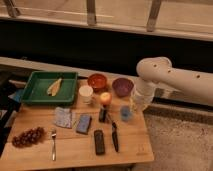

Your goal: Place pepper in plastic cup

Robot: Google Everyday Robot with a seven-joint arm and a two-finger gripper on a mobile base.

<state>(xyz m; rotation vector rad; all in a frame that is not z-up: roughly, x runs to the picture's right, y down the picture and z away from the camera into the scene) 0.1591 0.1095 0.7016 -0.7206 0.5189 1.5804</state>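
Note:
The plastic cup (pixel 126 114), small and light blue, stands on the right part of the wooden table (pixel 75 152), in front of the purple bowl (pixel 122 86). My white arm comes in from the right and bends down at the table's right edge. Its gripper (pixel 133 106) hangs just above and to the right of the cup, shut. The wrist covers most of the gripper. The pepper does not show; I cannot tell if it is in the gripper.
A green tray (pixel 35 92) sits at the back left. Near the cup are an orange bowl (pixel 97 80), a white cup (pixel 86 93) and a round yellow-orange fruit (pixel 105 98). Grapes (pixel 27 136), a fork (pixel 53 142), a blue sponge (pixel 83 123) and a knife (pixel 114 136) lie in front.

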